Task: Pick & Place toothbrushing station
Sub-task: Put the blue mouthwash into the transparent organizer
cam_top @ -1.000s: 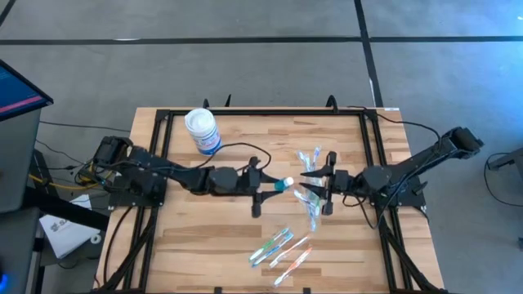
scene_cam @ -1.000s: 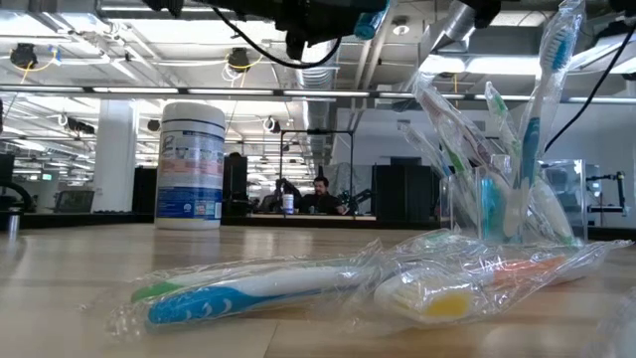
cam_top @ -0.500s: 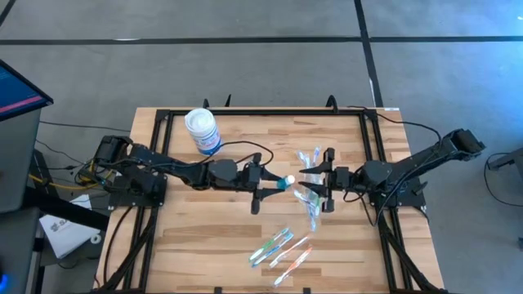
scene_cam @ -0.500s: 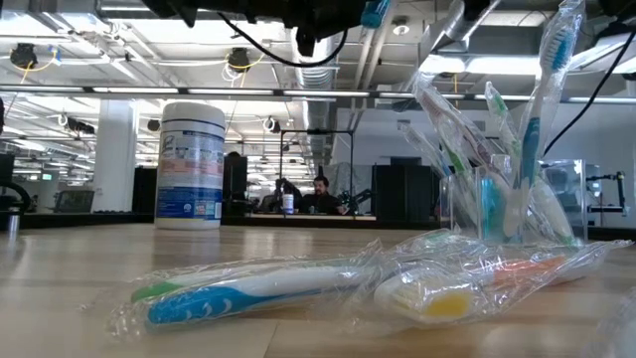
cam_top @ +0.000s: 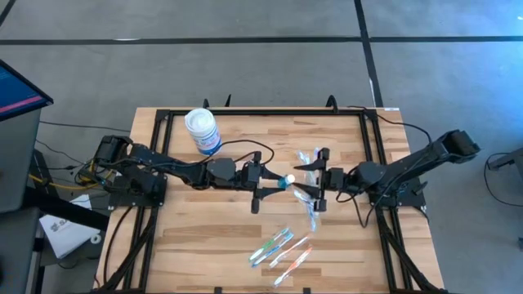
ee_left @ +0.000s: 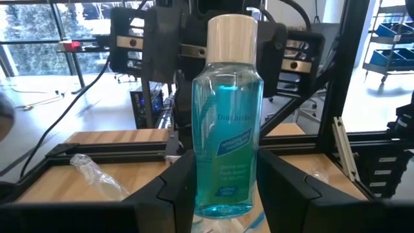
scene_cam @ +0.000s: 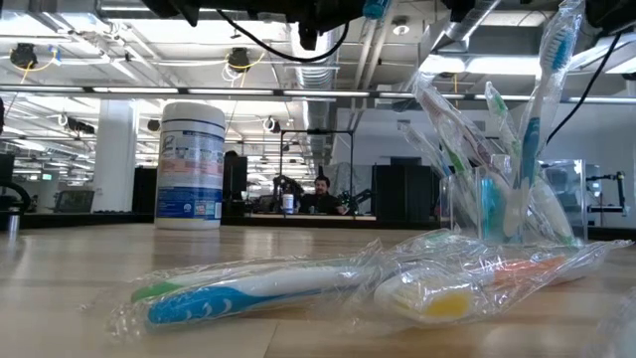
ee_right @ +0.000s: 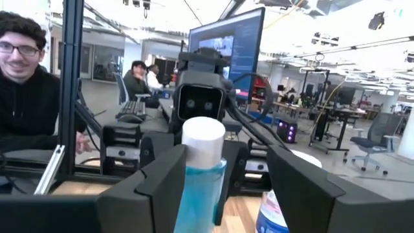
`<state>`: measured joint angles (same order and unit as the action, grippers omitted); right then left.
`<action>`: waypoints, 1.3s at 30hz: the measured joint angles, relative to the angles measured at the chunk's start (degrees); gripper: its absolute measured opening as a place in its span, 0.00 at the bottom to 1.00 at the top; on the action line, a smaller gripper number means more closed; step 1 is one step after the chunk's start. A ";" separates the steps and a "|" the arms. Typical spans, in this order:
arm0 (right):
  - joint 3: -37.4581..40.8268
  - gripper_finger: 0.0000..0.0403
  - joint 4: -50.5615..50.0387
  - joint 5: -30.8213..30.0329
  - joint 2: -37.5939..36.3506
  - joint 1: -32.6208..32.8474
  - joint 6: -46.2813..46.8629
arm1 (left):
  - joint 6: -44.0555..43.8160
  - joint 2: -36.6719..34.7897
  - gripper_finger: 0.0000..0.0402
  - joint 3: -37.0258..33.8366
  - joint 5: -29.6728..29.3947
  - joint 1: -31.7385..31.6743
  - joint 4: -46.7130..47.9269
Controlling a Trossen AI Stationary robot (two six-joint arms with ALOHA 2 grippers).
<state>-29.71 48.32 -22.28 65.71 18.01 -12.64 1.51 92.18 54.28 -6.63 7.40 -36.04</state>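
The left pincer [cam_top: 270, 184] hangs over the middle of the counter [cam_top: 188, 237] with its fingers closed on the body of a small teal bottle [ee_left: 228, 123], white cap pointing up. The right pincer [cam_top: 313, 181] faces it from close by, its fingers spread wide on either side of the capped end and not visibly gripping anything. It looks like a hand-over caught midway, though I can't judge which way it is going.

Just beside the right pincer stands the clear cup [scene_cam: 497, 204], already stuffed with several wrapped toothbrushes [scene_cam: 537, 109] leaning out at angles. So part of the station is filled. At least three wrapped brushes [cam_top: 282, 247] lie loose on the near side of the counter, and the bottle has yet to be set down, so I'd say a fair share of the work is left.

For room: the middle is crowded, both arms almost nose to nose with the cup's splayed brushes next to them. The white canister [cam_top: 202, 131] sits well apart near the far edge, and the black frame rails [cam_top: 159, 163] border both sides.
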 joint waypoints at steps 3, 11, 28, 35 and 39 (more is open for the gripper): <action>-0.07 0.51 2.19 1.07 1.14 -0.42 0.01 | 0.05 0.00 0.33 0.00 0.00 0.00 -0.15; -5.00 0.48 0.11 3.49 5.37 -2.35 0.00 | 0.01 0.00 0.33 -0.02 -0.13 0.00 -0.42; -6.03 0.21 -1.66 7.48 5.40 -2.72 0.42 | 0.30 0.00 0.33 -0.09 0.02 0.00 0.26; -6.10 0.21 -2.21 7.62 5.36 -2.72 0.56 | 0.22 0.00 0.33 -0.09 0.00 0.00 0.23; -6.10 0.21 -2.26 7.63 5.36 -2.72 0.63 | 0.18 0.02 0.33 -0.09 -0.01 0.00 0.23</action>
<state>-35.81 46.06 -14.66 71.07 15.29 -12.01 1.69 92.20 54.19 -6.64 7.40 -35.81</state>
